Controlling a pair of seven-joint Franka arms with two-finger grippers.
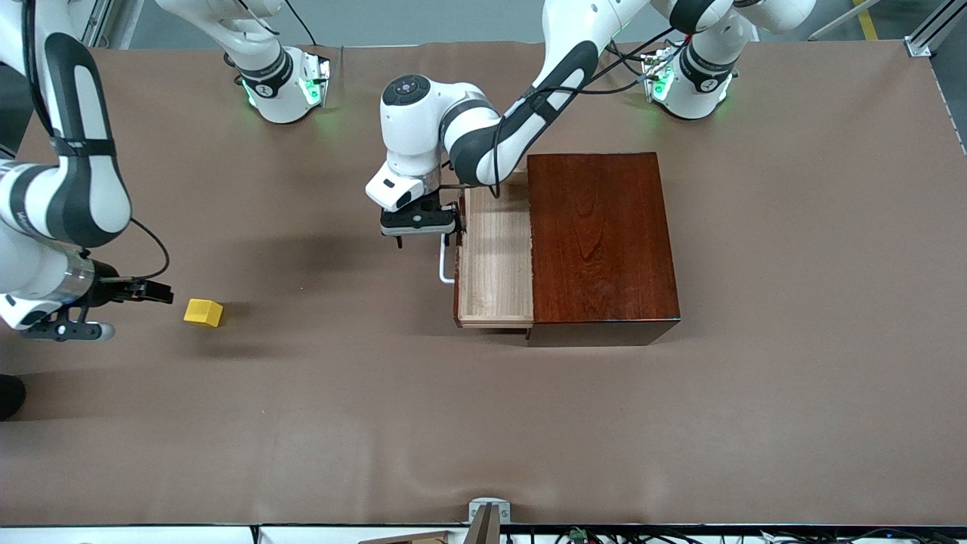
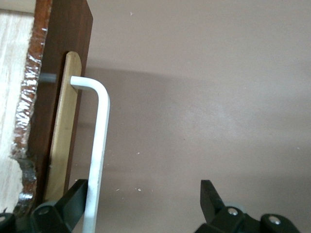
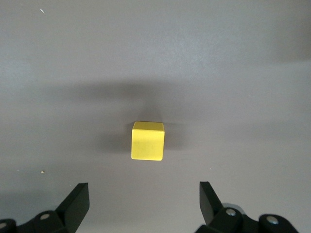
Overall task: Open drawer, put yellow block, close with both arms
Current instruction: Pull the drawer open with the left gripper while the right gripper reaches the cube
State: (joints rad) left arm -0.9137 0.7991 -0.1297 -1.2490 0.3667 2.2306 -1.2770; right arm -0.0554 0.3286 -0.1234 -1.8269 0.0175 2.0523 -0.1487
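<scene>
Yellow block [image 1: 203,312] [image 3: 147,141] sits on the table [image 1: 483,423] toward the right arm's edge; right claw [image 1: 147,290] [image 3: 143,204] hangs beside it, fingers wide, holding nothing; drawer [image 1: 495,257] stands pulled out of the mahogany box [image 1: 600,238]; left claw [image 1: 418,224] [image 2: 146,204], fingers spread, straddles the white handle [image 1: 446,266] [image 2: 99,141] without clamping it.

High front camera faces robots, wrist cameras look down, close
</scene>
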